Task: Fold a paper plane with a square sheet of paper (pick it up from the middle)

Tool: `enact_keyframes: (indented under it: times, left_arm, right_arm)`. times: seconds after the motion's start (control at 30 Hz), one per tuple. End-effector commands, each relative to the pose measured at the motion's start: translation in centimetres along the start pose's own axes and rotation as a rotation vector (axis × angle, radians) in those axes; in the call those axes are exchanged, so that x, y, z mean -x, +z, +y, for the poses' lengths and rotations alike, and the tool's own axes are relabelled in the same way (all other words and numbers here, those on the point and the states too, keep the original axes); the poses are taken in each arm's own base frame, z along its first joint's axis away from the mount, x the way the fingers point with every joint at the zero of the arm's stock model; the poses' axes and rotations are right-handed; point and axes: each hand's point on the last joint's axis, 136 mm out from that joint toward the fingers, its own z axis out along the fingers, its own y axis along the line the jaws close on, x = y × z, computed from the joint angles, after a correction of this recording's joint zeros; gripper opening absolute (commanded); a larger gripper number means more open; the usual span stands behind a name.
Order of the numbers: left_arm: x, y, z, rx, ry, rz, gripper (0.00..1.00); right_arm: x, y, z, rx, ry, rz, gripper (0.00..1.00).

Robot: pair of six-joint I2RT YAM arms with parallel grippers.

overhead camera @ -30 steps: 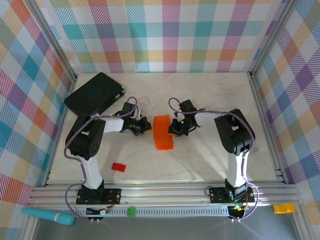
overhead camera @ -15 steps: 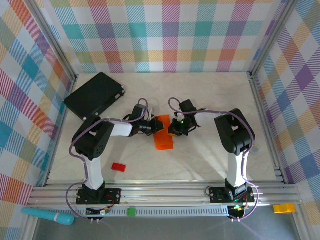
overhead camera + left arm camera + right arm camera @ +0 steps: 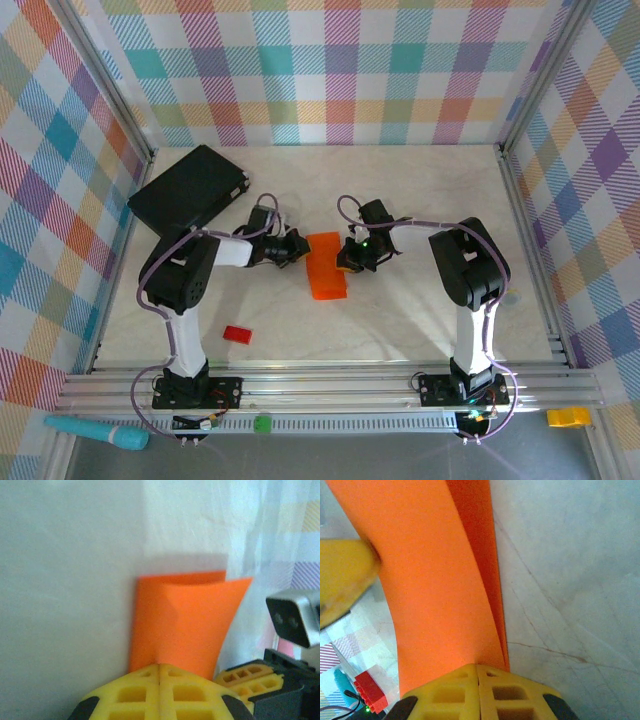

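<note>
The left gripper [image 3: 296,248] has drawn back from over the square sheet of paper [image 3: 326,265] to its left edge. Its yellow pads [image 3: 135,692] are pressed together, and it is unclear whether they nip the paper. The right gripper [image 3: 348,262] is clamped on the sheet's right edge. From above, the orange sheet looks like a flat oblong mid-table [image 3: 420,200]. The right wrist view shows its upper layer bowing up off the lower, and the left wrist view shows a folded flap.
</note>
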Motion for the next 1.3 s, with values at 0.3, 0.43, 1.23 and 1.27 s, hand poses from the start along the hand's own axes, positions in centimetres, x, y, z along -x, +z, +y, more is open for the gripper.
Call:
enact_keyframes:
  times: [0.3,0.43,1.23,1.27]
  left_arm:
    - [-0.4,-2.0,-4.5,-0.048,0.099,-0.007,0.00]
    - [-1.4,0.1,-5.9,-0.075,0.106,0.023,0.00]
    - [5.0,-0.1,2.4,0.041,-0.087,-0.023,0.00]
    - [5.1,-0.5,1.8,0.034,-0.078,-0.024,0.00]
  right_arm:
    - [-8.4,2.5,-15.3,-0.526,0.229,0.204,0.07]
    - [-8.5,2.5,-15.4,-0.527,0.231,0.206,0.06]
    - [-8.5,2.3,-16.2,-0.548,0.218,0.192,0.06]
    - [-8.5,2.3,-16.2,-0.548,0.218,0.192,0.06]
